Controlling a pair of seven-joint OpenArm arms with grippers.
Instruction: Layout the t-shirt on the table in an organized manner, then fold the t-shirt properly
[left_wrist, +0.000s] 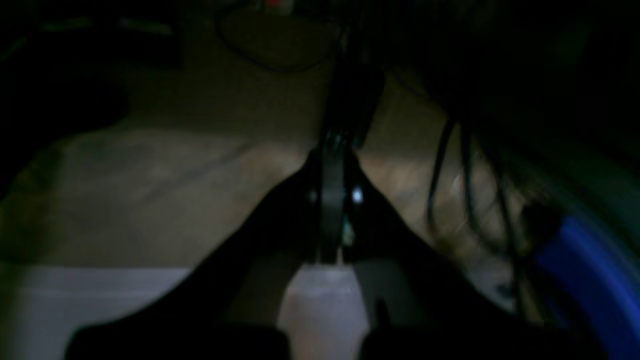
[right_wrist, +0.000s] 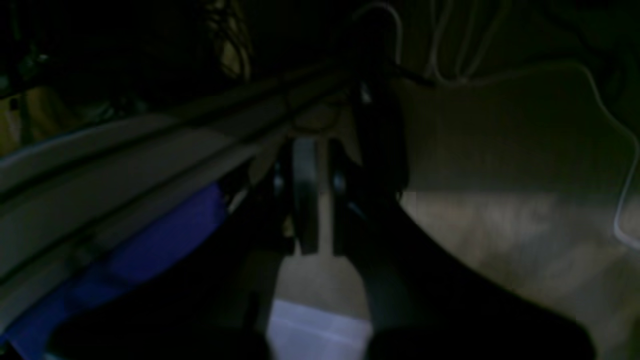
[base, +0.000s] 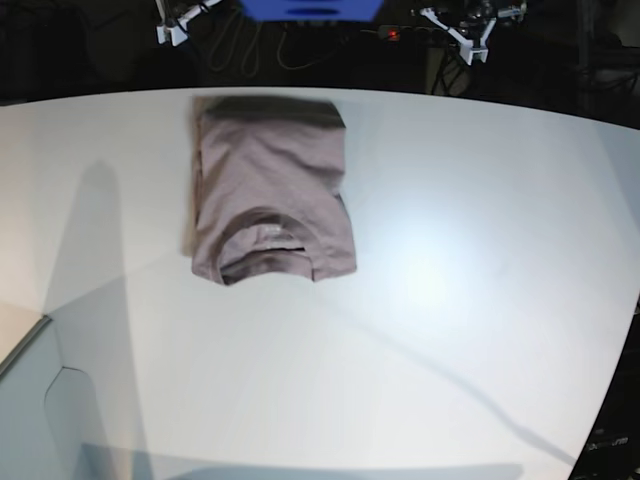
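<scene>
The t-shirt (base: 270, 185) lies folded into a compact mauve rectangle on the table (base: 450, 300), left of centre toward the far edge. Its darker round collar (base: 265, 245) faces the near side, and its sleeves are tucked out of sight. Both grippers appear at the top of the base view. In the dark left wrist view my left gripper (left_wrist: 334, 200) has its fingers pressed together with nothing between them. In the right wrist view my right gripper (right_wrist: 312, 200) is likewise shut and holds nothing. No cloth shows in either wrist view.
Beyond the table's far edge are a blue object (base: 310, 8), the white ends of my grippers and loose cables. The wrist views show dim floor, hanging cables (left_wrist: 450, 175), a blue shape (right_wrist: 165, 235) and pale bars (right_wrist: 100, 150).
</scene>
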